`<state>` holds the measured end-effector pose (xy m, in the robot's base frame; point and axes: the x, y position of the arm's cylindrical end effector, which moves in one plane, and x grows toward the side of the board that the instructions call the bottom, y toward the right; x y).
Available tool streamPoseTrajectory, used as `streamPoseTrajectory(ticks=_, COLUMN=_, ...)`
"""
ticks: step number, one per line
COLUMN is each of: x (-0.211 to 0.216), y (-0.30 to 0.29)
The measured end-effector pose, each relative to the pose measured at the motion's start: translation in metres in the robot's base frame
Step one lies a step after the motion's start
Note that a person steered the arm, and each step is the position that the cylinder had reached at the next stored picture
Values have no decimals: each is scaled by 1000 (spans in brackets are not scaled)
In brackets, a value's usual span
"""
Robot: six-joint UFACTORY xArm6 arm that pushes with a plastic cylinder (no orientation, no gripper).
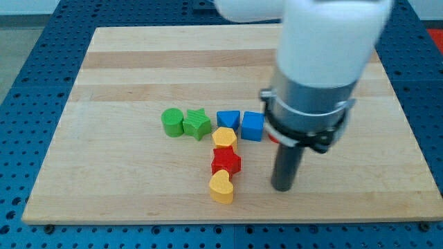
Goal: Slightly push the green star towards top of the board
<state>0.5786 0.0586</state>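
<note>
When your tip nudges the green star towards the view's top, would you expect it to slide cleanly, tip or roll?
The green star looks low and flat-based, so it should probably slide, not tip or roll. Its points may make it turn. The green cylinder seems to touch it and might drag along. My tip is well to its right.

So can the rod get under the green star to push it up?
Probably yes. My tip sits to the right of the yellow heart. The board below the green star looks open, so it could go round the heart.
</note>
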Motion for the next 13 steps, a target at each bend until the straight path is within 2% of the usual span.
streamPoseTrajectory(ticks=1, x=33, y=-10)
streamPoseTrajectory(ticks=3, x=40, y=-34)
streamPoseTrajectory(ticks=6, x=40, y=-36)
streamPoseTrajectory(ticks=7, x=40, y=-87)
streamPoseTrajectory(ticks=8, x=40, y=-87)
streamPoseTrajectory(ticks=10, x=40, y=-136)
streamPoseTrajectory(ticks=13, x=20, y=-142)
